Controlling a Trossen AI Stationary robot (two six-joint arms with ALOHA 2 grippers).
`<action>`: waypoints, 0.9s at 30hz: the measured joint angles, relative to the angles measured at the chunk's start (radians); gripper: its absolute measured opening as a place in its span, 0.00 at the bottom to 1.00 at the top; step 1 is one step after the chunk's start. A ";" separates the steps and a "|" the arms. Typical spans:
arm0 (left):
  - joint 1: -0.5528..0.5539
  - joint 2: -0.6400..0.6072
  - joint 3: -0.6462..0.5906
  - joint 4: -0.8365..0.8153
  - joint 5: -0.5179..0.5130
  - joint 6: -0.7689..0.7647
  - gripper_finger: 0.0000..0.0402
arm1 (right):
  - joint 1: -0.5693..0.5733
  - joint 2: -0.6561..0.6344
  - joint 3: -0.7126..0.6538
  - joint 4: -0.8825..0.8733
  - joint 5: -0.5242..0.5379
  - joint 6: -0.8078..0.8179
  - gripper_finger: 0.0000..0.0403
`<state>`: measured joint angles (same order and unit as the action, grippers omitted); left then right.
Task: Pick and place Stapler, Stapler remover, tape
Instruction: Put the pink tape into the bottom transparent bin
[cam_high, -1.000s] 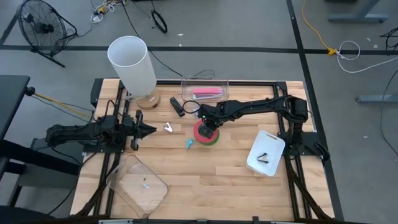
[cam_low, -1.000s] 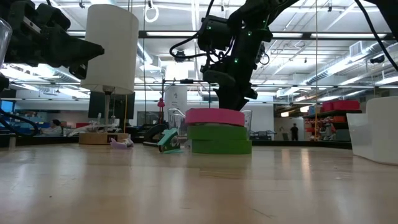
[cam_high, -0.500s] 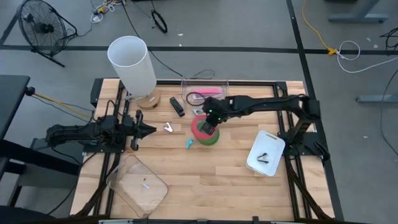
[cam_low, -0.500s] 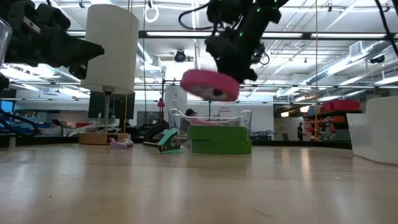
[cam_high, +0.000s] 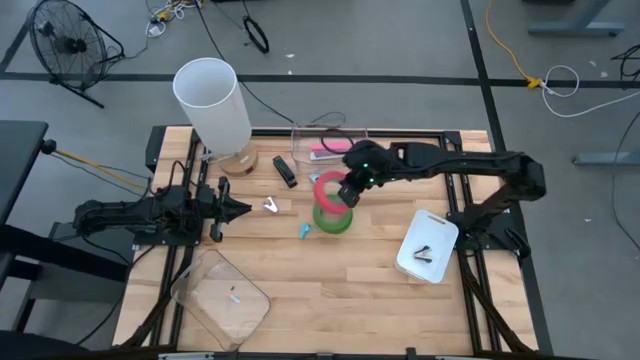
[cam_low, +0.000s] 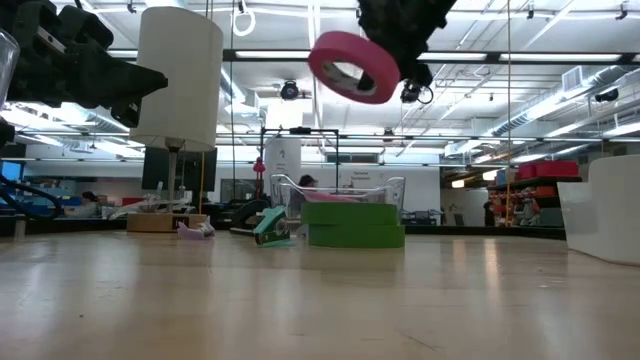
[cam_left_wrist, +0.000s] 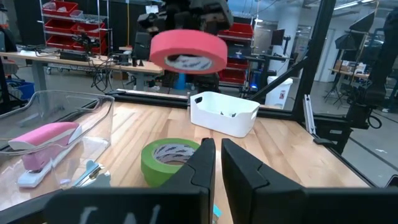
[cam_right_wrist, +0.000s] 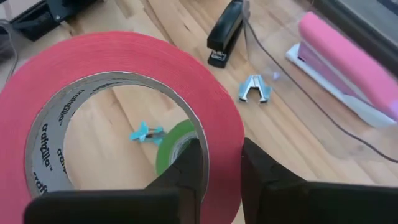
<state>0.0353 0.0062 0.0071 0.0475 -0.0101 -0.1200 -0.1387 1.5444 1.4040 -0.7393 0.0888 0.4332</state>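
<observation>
My right gripper holds a pink-red roll of tape in the air above a green roll of tape, which lies flat on the wooden table. The low view shows the pink roll high and tilted. A black stapler lies at the back. A silver stapler remover and a small teal one lie left of the green roll. A pink stapler rests in a clear container. My left gripper stays shut and level at the table's left. My right gripper pinches the pink-red roll's wall, with one finger inside the ring and the other outside it. The fingers slant down from the table's right. The roll is lifted clear of the green roll and tilted, its hole turned partly sideways.
A clear container stands at the far edge. At the right is a white tray with small dark items. A tall white cylinder stands at the far left, and a clear lid lies at the near left.
My right gripper has risen with the pink-red roll, which had been lying flat on the green roll. The roll is now lifted clear and tipped from flat to tilted. The green roll has stayed in place.
</observation>
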 joint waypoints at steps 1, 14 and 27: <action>0.000 0.000 0.000 0.000 0.000 0.000 0.07 | 0.000 -0.011 0.000 -0.007 0.003 0.000 0.14; 0.000 0.000 0.000 0.000 0.000 0.000 0.07 | 0.005 -0.071 0.000 -0.031 0.052 -0.011 0.14; 0.000 0.000 0.000 0.000 0.000 0.000 0.07 | 0.049 -0.074 0.000 0.131 -0.034 -0.048 0.14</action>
<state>0.0351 0.0061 0.0069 0.0478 -0.0101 -0.1200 -0.0895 1.4708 1.4044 -0.6084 0.0543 0.3855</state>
